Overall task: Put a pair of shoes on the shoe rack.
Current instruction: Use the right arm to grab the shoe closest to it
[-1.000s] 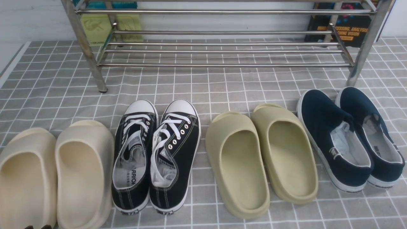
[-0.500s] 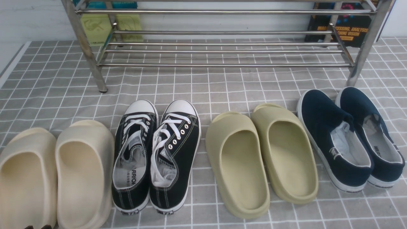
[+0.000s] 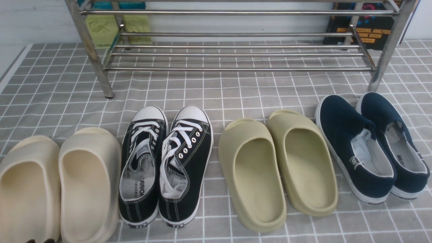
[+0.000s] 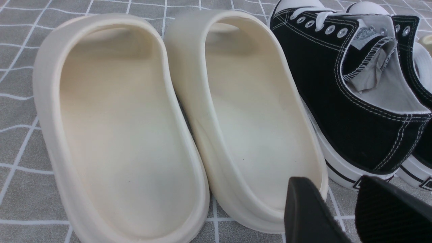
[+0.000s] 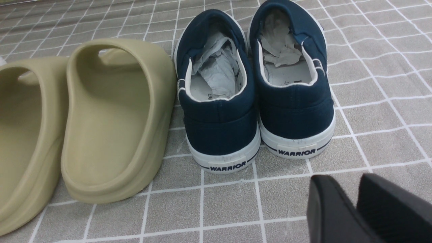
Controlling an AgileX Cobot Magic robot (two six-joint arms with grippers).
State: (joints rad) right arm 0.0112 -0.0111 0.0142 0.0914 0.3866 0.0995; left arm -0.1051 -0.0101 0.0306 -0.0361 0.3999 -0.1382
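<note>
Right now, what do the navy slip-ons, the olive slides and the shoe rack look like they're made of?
The navy slip-ons look like canvas: matte woven upper, white rubbery sole. The olive slides are probably moulded foam: matte, seamless, one piece. The shoe rack is metal tubing, polished, with bright reflections.

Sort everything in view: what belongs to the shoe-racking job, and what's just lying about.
Job: navy slip-on shoes, shoe rack.
Lying about: black lace-up sneakers, olive slides, cream slides, dark book behind the rack.
</note>
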